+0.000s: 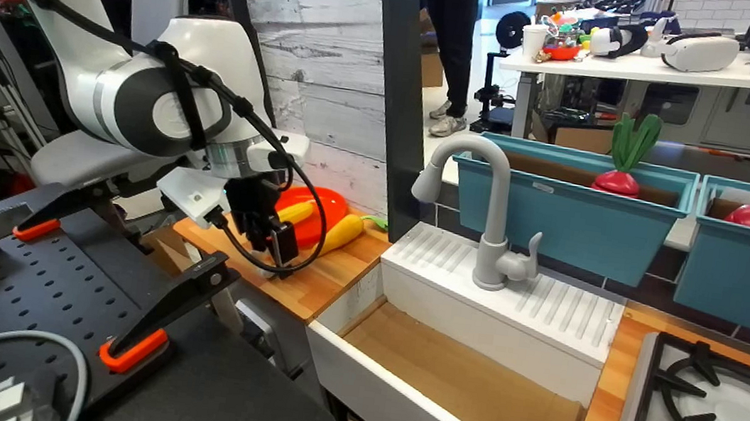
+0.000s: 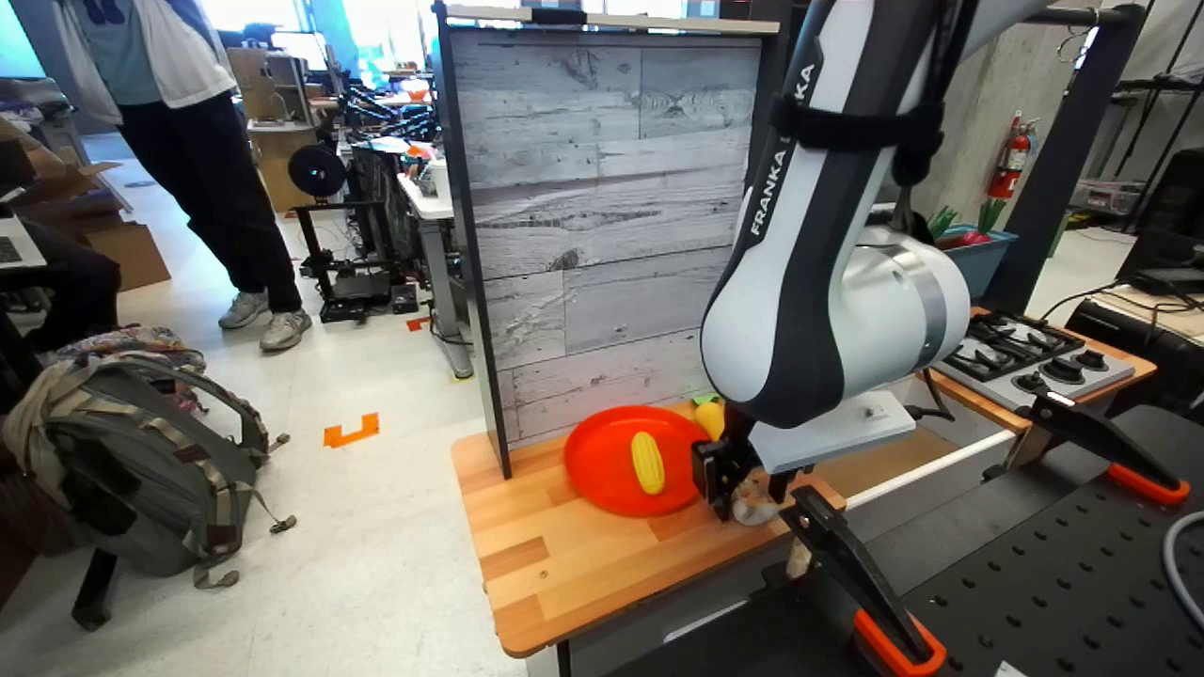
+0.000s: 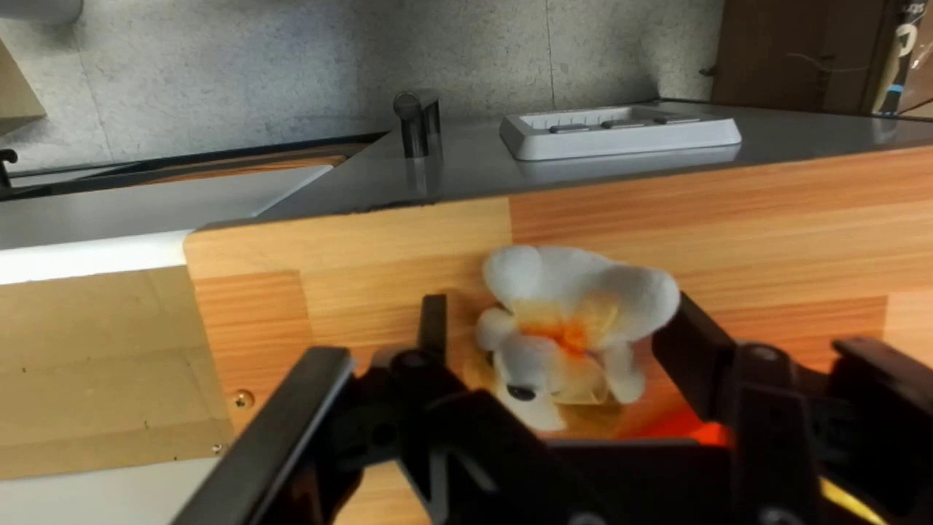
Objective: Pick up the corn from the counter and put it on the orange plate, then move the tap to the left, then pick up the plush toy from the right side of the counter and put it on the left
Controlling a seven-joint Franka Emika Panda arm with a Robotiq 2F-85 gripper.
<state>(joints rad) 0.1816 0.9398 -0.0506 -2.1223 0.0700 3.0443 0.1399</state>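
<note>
The plush toy (image 3: 576,292) is pale with orange patches and a black eye, and lies on the wooden counter (image 2: 564,583) near its front edge. My gripper (image 3: 554,313) is open and low around it. The right finger in the wrist view touches or nearly touches the toy, and a gap shows at the left finger. In an exterior view the toy (image 2: 755,508) shows between the fingers. The yellow corn (image 2: 647,463) rests on the orange plate (image 2: 593,461), behind the gripper. The grey tap (image 1: 499,204) stands behind the sink, its spout turned toward the plate's side.
A longer orange-yellow tapered piece (image 1: 343,234) lies beside the plate. The white sink (image 1: 394,406) adjoins the counter, with a stove (image 1: 622,412) beyond. A wood-pattern panel (image 2: 602,188) rises behind the plate. An orange-handled clamp (image 1: 136,351) sits near the counter front. Teal planters (image 1: 559,222) hang behind the tap.
</note>
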